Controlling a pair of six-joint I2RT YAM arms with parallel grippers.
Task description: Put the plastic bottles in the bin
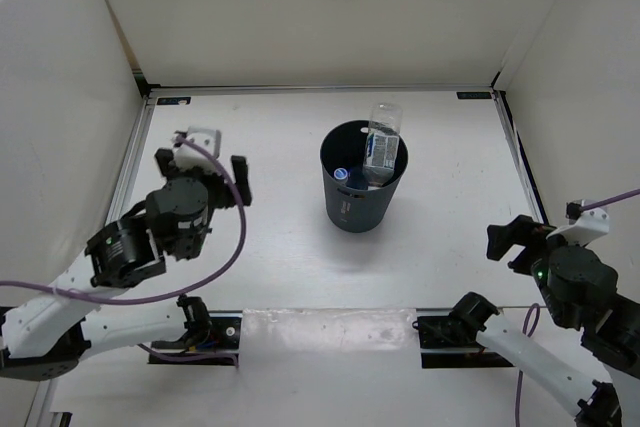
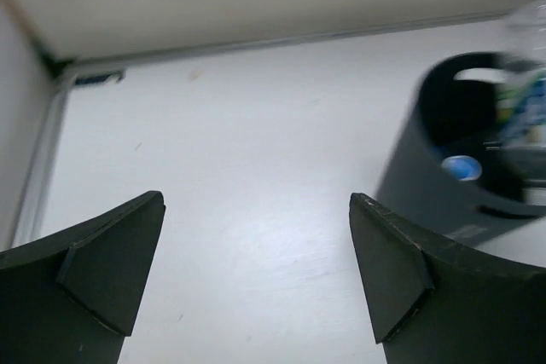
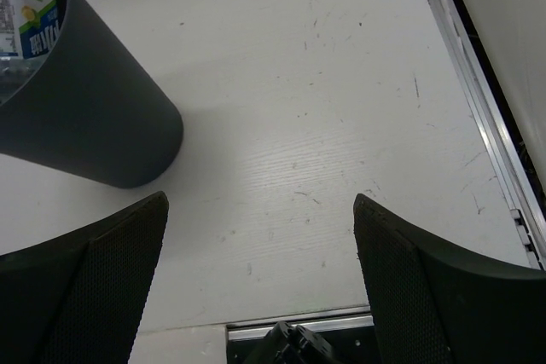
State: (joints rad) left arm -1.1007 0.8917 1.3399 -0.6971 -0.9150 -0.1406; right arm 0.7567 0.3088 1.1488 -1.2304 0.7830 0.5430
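Observation:
The dark grey bin (image 1: pixel 360 207) stands upright in the middle of the table. A clear bottle with a blue label (image 1: pixel 381 147) leans inside it, its top sticking out over the far rim. A blue cap (image 1: pixel 342 174) shows inside at the left. The bin also shows in the left wrist view (image 2: pixel 444 202) and the right wrist view (image 3: pixel 85 117), where the labelled bottle (image 3: pixel 30 14) shows. The other bottles are hidden. My left gripper (image 1: pixel 205 152) is open and empty, left of the bin. My right gripper (image 1: pixel 520 242) is open and empty, at the right.
White walls enclose the table on three sides. A metal rail (image 1: pixel 520 157) runs along the right edge and another (image 1: pixel 130 167) along the left. A black mounting plate (image 3: pixel 299 347) lies at the near edge below the right gripper.

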